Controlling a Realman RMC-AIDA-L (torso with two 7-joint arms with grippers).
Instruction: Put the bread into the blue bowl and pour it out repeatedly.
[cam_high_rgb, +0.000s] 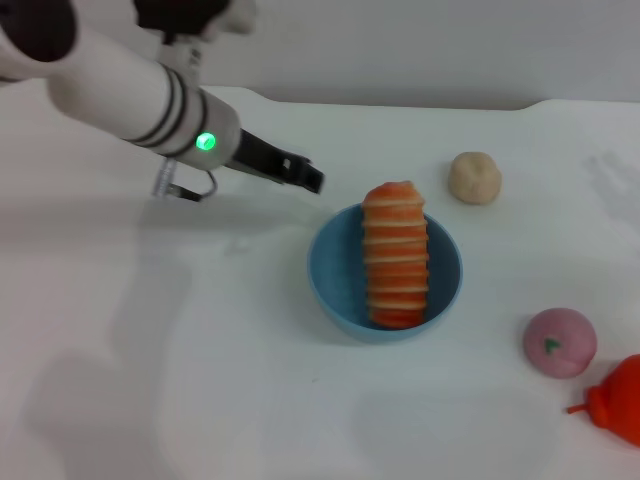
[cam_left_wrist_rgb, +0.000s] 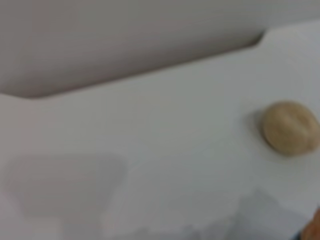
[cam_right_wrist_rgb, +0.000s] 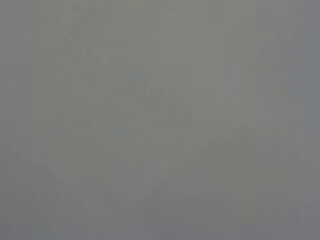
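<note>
Blue bowl (cam_high_rgb: 330, 285) mid-table holds striped bread (cam_high_rgb: 396, 255); we judge both light, rim graspable. Left gripper (cam_high_rgb: 300, 174) beside it, finger opening unclear.

The left arm (cam_high_rgb: 130, 90) is a white tube with dark bands, a green light (cam_high_rgb: 206, 141), and a black claw (cam_high_rgb: 300, 175).

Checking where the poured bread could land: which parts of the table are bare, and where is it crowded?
Bare: the wide stretch of table on the robot's left of the blue bowl, below the left gripper, and the front strip before the bowl. Crowded: the right side, with the beige bun, pink ball and red toy. The bread lies in the bowl.
</note>
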